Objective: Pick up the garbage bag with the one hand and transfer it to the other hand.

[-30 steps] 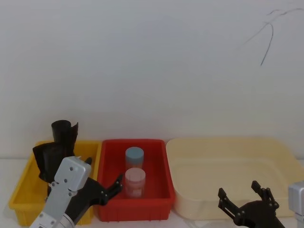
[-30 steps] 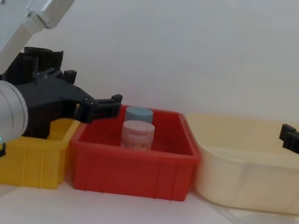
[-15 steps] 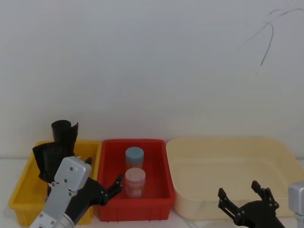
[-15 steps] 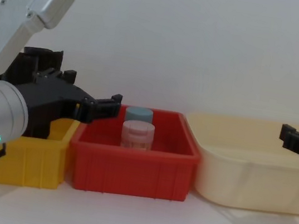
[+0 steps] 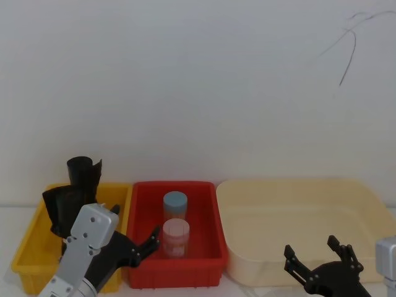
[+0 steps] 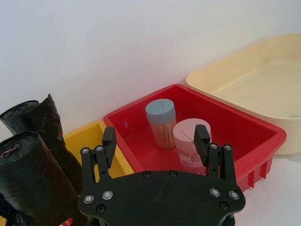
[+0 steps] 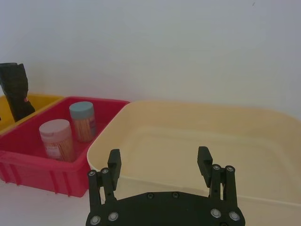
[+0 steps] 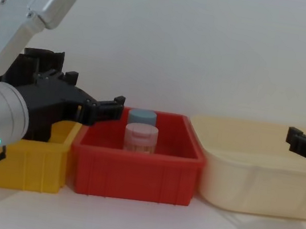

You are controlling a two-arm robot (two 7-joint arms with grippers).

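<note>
Two black rolls stand upright in the yellow bin (image 5: 25, 257) at the left. The nearer roll, the garbage bag (image 6: 28, 179), shows a scrap of red label at its base; in the head view it is the garbage bag (image 5: 60, 209). A second black roll (image 5: 85, 172) rises behind it. My left gripper (image 5: 145, 241), on the silver-grey arm, hovers open and empty by the yellow bin's right wall, beside the rolls and not touching them; the left gripper (image 6: 155, 139) points towards the red bin. My right gripper (image 5: 314, 250) is open and empty, low in front of the cream tray.
The red bin (image 5: 207, 204) in the middle holds a blue-lidded jar (image 5: 175, 201) and a pink-lidded jar (image 5: 176, 231). A wide cream tray (image 5: 365, 204) lies on the right with nothing in it. A white wall runs close behind all three containers.
</note>
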